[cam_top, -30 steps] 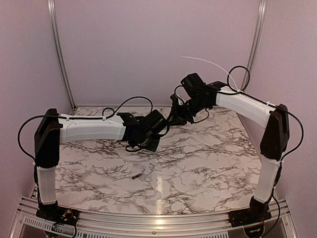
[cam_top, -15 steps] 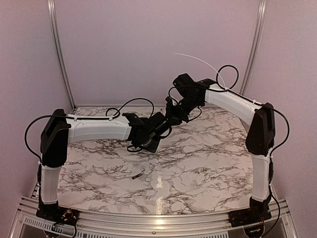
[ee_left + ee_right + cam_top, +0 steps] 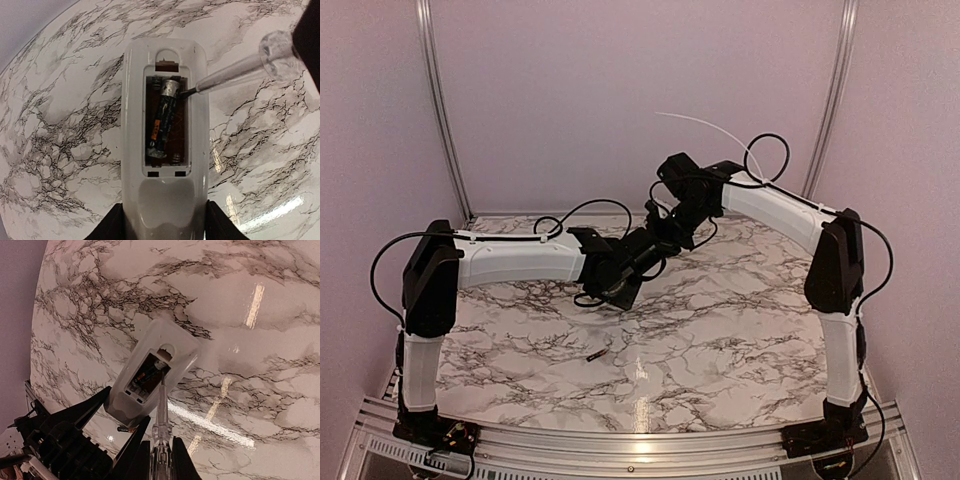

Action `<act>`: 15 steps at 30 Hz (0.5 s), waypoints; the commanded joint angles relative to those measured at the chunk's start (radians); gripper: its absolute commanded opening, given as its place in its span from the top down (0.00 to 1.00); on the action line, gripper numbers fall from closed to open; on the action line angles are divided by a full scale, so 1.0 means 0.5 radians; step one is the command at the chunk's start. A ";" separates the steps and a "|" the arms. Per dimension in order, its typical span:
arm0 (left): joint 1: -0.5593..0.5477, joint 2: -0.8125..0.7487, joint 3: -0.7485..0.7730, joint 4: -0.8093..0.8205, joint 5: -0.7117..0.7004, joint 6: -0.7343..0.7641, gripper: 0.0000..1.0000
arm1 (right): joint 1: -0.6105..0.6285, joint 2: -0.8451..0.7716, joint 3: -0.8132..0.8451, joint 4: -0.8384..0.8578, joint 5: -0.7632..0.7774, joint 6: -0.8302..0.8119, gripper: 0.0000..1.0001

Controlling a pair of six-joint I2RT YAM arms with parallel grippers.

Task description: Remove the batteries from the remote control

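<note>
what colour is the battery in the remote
Black with orange print and a silver tip; the battery shows best in the left wrist view.

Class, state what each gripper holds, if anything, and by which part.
Left gripper: the remote control, clamped across its sides at one end. Right gripper: a clear-handled tool, held by its handle.

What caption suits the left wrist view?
Left gripper holds the remote control, back up, as a clear-handled tool touches the lone battery in its open compartment.
</note>
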 commanded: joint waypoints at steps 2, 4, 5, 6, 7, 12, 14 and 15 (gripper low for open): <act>-0.026 -0.117 0.032 0.255 -0.002 0.068 0.72 | 0.010 0.023 -0.085 0.094 -0.138 -0.069 1.00; -0.026 -0.191 -0.066 0.365 0.014 0.098 0.72 | -0.001 -0.024 -0.129 0.149 -0.219 -0.104 1.00; -0.026 -0.232 -0.116 0.427 0.025 0.098 0.72 | -0.014 -0.061 -0.178 0.188 -0.250 -0.104 1.00; -0.026 -0.276 -0.161 0.479 0.043 0.098 0.72 | -0.029 -0.119 -0.251 0.249 -0.302 -0.100 1.00; -0.026 -0.312 -0.208 0.536 0.059 0.105 0.71 | -0.051 -0.186 -0.359 0.334 -0.367 -0.085 1.00; -0.026 -0.439 -0.334 0.651 0.084 0.080 0.71 | -0.171 -0.549 -0.843 0.785 -0.562 0.043 1.00; -0.026 -0.476 -0.365 0.683 0.093 0.071 0.71 | -0.182 -0.615 -0.909 0.805 -0.587 0.021 1.00; -0.026 -0.489 -0.372 0.697 0.096 0.065 0.71 | -0.182 -0.636 -0.931 0.806 -0.593 0.010 1.00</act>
